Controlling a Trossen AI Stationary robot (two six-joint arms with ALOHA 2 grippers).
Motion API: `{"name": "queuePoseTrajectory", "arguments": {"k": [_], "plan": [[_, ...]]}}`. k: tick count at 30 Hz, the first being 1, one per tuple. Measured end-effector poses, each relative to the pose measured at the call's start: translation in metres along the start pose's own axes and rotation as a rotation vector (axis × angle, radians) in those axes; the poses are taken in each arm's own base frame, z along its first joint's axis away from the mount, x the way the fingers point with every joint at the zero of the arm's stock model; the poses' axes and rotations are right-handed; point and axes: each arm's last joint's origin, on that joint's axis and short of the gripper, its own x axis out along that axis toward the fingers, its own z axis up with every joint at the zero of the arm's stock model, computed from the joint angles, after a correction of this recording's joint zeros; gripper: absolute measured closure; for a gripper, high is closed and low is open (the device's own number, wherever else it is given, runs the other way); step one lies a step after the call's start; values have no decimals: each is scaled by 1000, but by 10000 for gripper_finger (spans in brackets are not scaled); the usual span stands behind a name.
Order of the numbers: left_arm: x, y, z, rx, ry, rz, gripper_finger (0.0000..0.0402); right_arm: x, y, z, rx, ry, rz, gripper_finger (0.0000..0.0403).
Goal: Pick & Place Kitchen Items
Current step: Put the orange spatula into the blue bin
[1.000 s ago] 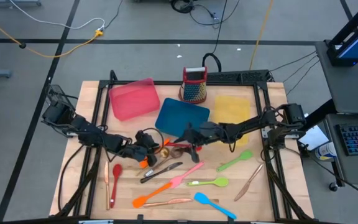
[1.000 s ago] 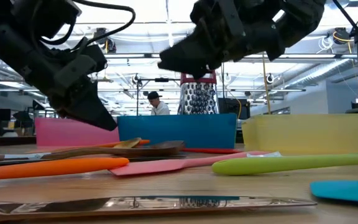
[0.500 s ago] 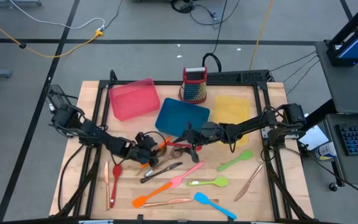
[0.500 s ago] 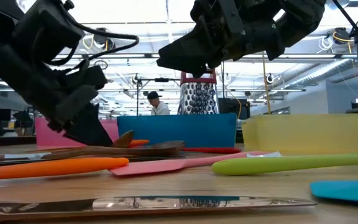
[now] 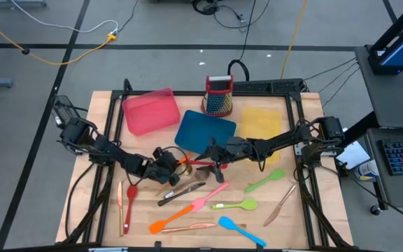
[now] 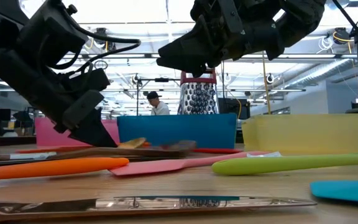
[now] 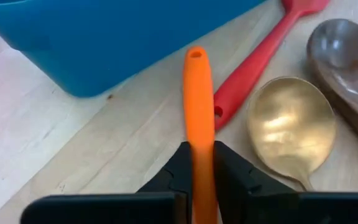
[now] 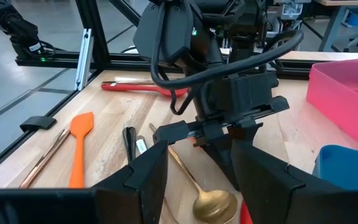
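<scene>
Several kitchen items lie on the near half of the wooden table (image 5: 103, 126). My left gripper (image 5: 171, 168) (image 6: 95, 130) is down among them near the table's middle, shut on an orange utensil (image 7: 197, 106). That utensil's handle end, with a hole, points toward the blue tray (image 7: 104, 37). A gold spoon (image 7: 291, 124), a red spatula (image 7: 260, 68) and a dark wooden spoon (image 7: 347, 62) lie just beside it. My right gripper (image 5: 212, 157) (image 8: 201, 186) hangs open above the table facing the left gripper (image 8: 222, 124), with nothing between its fingers. My left gripper pinches the orange utensil's handle (image 7: 199, 140) between its two fingers (image 7: 178, 168), a little way back from the holed end (image 7: 196, 56). The fingers come slanting down from the table's left, roughly in line with the handle. Whether the handle is off the wood I cannot tell.
At the back stand a pink tray (image 5: 149, 110), a blue tray (image 5: 205, 129), a yellow tray (image 5: 261, 122) and a grater (image 5: 219, 96). Nearer lie an orange spatula (image 5: 177, 215), a pink spatula (image 5: 212, 196), a green spoon (image 5: 236, 205), a green spatula (image 5: 264, 180), a blue spatula (image 5: 240, 229) and copper cutlery (image 5: 280, 203).
My left gripper has come down from just above the utensils to the tabletop, tipping a little steeper. The gold spoon beside it has shifted slightly. My right gripper has kept still.
</scene>
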Motion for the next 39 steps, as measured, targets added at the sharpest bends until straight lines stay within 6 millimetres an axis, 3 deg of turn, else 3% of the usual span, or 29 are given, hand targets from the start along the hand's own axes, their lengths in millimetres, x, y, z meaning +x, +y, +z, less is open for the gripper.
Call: {"name": "queuePoseTrajectory", "arguments": {"k": [11,21,39], "plan": [[-6,-1,6,7,-51,-1,362,0,0,0,-5,1,-1,231],[-28,-5,30,12,-174,-60,361,0,0,-1,-23,8,-2,231],[-45,-23,56,-10,-345,-361,362,0,-1,-3,-516,41,0,232]]}}
